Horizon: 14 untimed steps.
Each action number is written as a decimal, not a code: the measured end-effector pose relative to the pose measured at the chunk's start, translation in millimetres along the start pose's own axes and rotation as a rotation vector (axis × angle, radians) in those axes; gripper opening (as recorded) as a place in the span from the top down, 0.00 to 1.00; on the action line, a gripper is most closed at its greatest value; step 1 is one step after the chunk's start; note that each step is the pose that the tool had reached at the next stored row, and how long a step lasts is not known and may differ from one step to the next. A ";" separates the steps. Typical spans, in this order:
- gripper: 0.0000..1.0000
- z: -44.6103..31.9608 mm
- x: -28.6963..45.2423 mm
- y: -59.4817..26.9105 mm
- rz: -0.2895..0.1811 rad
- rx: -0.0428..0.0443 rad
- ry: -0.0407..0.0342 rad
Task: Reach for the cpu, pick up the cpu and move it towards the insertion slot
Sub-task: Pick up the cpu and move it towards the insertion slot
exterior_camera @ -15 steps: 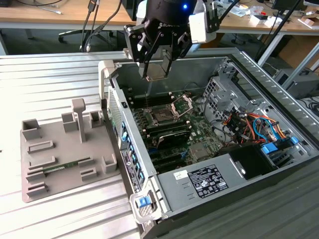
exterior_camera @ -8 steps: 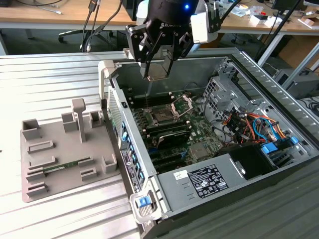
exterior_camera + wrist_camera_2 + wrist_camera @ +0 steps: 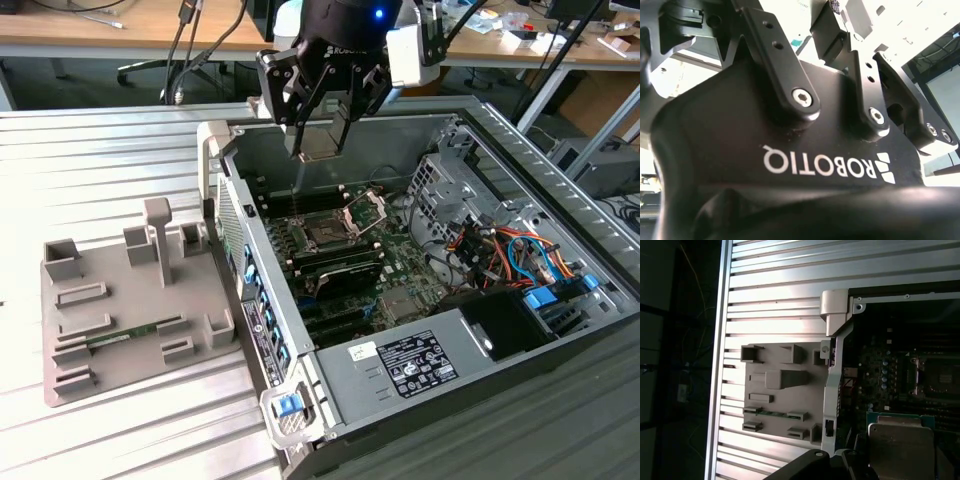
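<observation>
Ribbed metal surface (image 3: 120,160), open computer case (image 3: 258,310): gripper (image 3: 318,140) fingers (image 3: 345,115) clamped on the cpu (image 3: 318,152) above the motherboard (image 3: 400,270), just to the near side of the insertion slot (image 3: 325,232); best carried level, squared to the slot, clear of case walls.

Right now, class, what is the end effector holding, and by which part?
The cpu, pinched by its opposite edges in the end effector.

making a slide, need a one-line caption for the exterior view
Gripper holds the cpu in the air above the open computer case and its empty insertion slot.
</observation>
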<state>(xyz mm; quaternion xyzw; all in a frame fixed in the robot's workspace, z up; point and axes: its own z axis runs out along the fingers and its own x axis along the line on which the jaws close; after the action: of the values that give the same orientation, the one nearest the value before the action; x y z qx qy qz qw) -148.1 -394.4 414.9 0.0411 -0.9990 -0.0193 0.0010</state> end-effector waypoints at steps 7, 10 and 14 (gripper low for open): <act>0.45 0.0 -2.6 -0.2 0.000 0.0000 0.0000; 0.45 0.0 -3.5 -0.3 0.000 0.0000 0.0000; 0.45 0.0 -4.7 -0.4 0.000 0.0000 0.0001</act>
<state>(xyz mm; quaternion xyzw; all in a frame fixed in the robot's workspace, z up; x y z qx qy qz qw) -143.4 -394.4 414.9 0.0411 -0.9990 -0.0193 0.0010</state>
